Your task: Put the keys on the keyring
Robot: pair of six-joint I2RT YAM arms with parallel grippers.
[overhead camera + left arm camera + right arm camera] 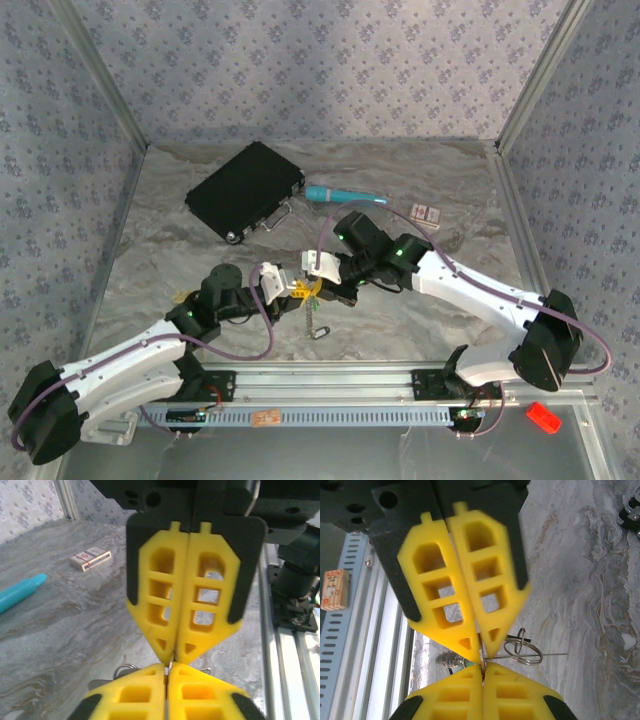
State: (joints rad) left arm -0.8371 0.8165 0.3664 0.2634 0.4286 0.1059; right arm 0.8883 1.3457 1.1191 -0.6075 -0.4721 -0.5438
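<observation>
Over the grey marbled table point(200, 255), my left end effector point(167, 674) and right end effector point(483, 672) meet tip to tip, both clamped on thin wire, seemingly the keyring point(170, 666). Probably light, stiff, slippery: pinch it flat.

Bright even light, soft shadows, close yellow jaws slightly blurred

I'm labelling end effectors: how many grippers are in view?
2. The left gripper and the right gripper, both shut, meet tip to tip over the table centre.
</observation>
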